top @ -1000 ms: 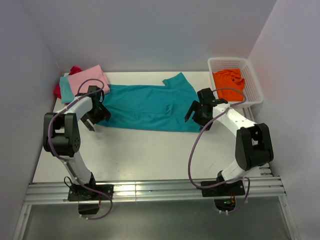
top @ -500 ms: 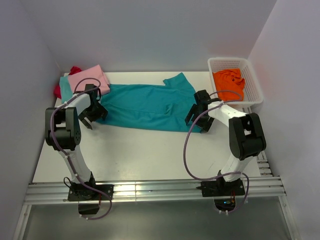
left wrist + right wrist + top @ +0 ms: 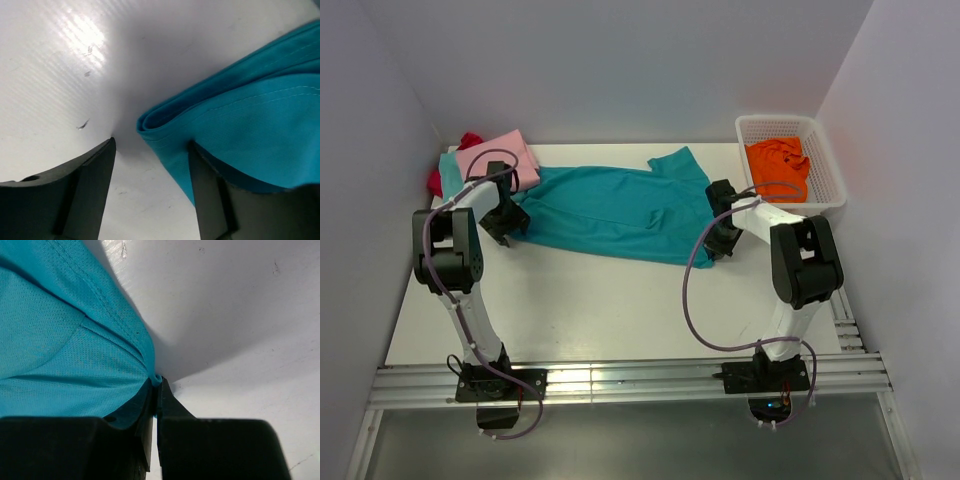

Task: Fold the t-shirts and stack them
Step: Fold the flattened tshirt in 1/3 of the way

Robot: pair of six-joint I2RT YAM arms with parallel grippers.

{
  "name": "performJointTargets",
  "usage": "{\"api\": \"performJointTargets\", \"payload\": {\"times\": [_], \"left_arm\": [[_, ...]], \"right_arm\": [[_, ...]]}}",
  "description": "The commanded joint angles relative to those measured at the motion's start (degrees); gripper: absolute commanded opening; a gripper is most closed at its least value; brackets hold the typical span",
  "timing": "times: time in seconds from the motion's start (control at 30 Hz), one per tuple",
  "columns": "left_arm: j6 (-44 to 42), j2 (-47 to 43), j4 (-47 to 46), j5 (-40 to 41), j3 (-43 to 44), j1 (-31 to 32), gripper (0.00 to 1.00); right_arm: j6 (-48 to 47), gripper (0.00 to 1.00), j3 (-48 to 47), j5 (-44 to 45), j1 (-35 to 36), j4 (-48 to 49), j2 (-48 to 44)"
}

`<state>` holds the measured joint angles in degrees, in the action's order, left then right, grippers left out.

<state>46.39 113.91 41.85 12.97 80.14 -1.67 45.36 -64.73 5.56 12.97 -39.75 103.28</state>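
While the teal t-shirt (image 3: 610,212) is lying flat on the table (image 3: 620,300), the right gripper (image 3: 154,386) is pinching one end and the left gripper (image 3: 151,145), jaws spread, is straddling the other corner, apparently for folding.

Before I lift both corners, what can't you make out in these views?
- Right wrist: how many layers of the teal shirt the shut right claw pinches; its own fingers cover the bite.
- Left wrist: how far the corner sits inside the open left claw; one finger covers the cloth.
- Top: both claws' tips, hidden under their own wrists.
- Top: red shirt and aqua shirt, mostly under the pink shirt.
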Motion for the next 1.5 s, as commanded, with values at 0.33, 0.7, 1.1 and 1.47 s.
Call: {"api": "performJointTargets", "payload": {"times": [0.33, 0.7, 1.1, 1.47], "left_arm": [[0.0, 2.7, -0.1, -0.2, -0.8, -0.3, 0.0], [3.7, -15.2, 0.2, -3.8, -18.0, 4.3, 0.0], [12.8, -40.1, 12.1, -4.0, -32.0, 13.0, 0.0], [16.4, -61.6, 25.6, -9.5, -35.2, 15.1, 0.9]], "right_arm": [[-1.2, 0.0, -2.0, 5.2, -0.6, -4.9, 0.3], [1.9, 0.0, 10.8, -1.2, -0.5, -10.1, -14.1], [4.0, 0.0, 19.3, -1.3, -0.3, -22.7, -30.2], [4.5, 0.87, 20.2, -2.7, -0.3, -33.7, -44.9]]}}
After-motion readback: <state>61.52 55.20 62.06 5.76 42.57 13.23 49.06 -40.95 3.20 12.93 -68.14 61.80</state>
